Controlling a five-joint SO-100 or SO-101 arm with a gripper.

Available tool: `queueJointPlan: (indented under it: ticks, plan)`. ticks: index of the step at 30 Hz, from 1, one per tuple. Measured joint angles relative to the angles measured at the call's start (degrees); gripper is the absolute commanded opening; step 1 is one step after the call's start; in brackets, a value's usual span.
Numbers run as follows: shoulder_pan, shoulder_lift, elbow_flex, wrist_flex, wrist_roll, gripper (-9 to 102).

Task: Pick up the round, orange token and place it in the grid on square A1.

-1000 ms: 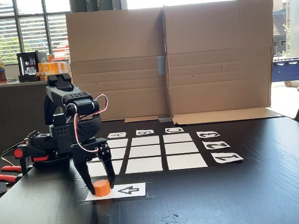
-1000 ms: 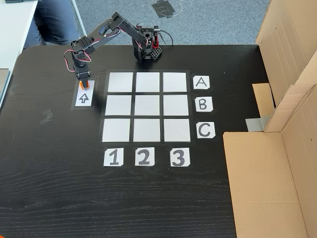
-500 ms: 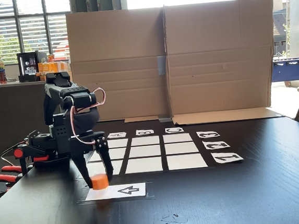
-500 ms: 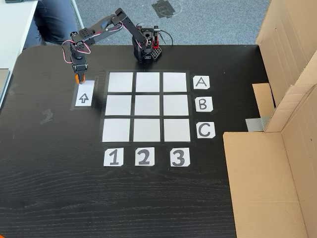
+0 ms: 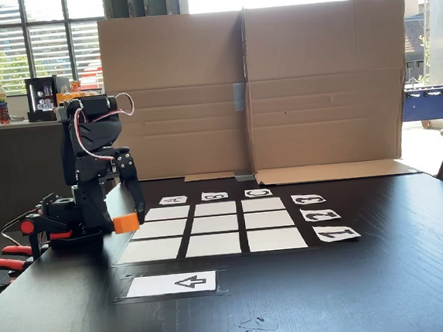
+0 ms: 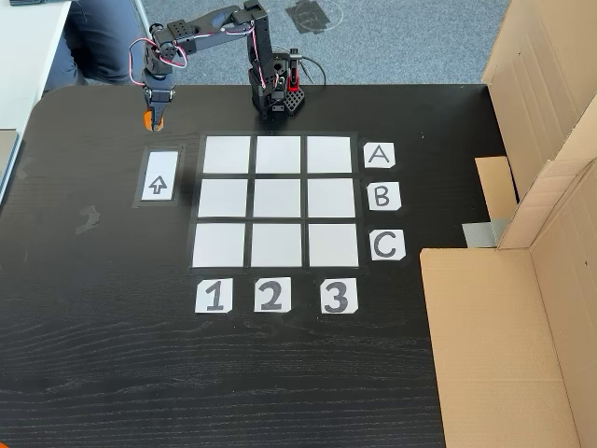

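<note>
The gripper (image 5: pixel 125 222) held the token (image 5: pixel 125 222) aloft near the tabletop's (image 6: pixel 112 373) far-left corner; carrying it over square A1 (image 6: pixel 227 154) probably came next.

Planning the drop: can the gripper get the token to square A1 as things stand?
Probably yes. The gripper holds the token lifted off the table, and square A1 lies bare close by, nothing between them.

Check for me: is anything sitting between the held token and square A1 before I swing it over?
Nothing visible blocks it. The gripper holds the token raised above the table, left of the grid in a fixed view from above. Square A1, the nearest corner, is bare; the arrow card lies flat beside it.
</note>
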Motion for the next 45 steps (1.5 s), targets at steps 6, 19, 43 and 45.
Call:
queueJointPlan:
  ticks: [6,19,43,45]
  plan:
    - [0.09,12.57,10.90,0.00,-0.18,0]
    - [-5.01,36.39,35.33,0.35,-1.23,0]
    - [-16.00,39.20,58.10,-8.61,-1.23,0]
    - [-15.91,37.71,58.36,-10.28,-1.23,0]
